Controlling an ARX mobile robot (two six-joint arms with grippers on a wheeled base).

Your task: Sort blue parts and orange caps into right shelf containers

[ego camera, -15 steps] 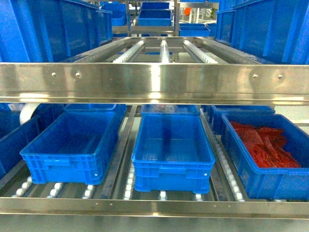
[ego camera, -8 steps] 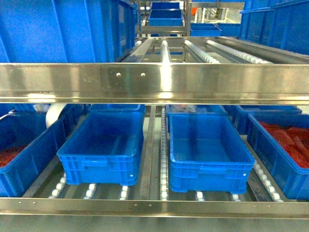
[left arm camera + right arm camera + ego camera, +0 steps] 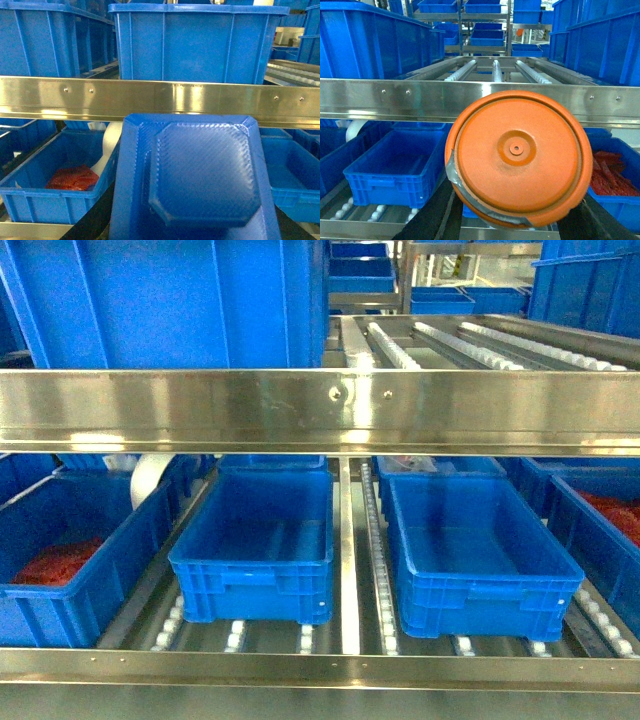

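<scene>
A blue part [image 3: 200, 170], a square moulded tray-like piece, fills the left wrist view, with my left gripper [image 3: 192, 222] shut on it; dark fingers [image 3: 92, 222] show at its lower sides. My right gripper [image 3: 515, 220] is shut on a round orange cap [image 3: 517, 152] with grey tape along its rim. Neither gripper shows in the head view. There, two empty blue containers [image 3: 250, 565] [image 3: 490, 585] sit side by side on the lower roller shelf.
A steel shelf rail [image 3: 320, 410] crosses in front of both arms at mid height. Crates holding red material stand at the left [image 3: 60, 595] and right [image 3: 600, 540]. Large blue crates [image 3: 170, 300] sit on the upper shelf. A white roll [image 3: 148, 480] stands behind.
The head view has swung left: the two empty containers slid rightward in the frame, the right red-filled crate is nearly out of view, and another red-filled crate has appeared at the left.
</scene>
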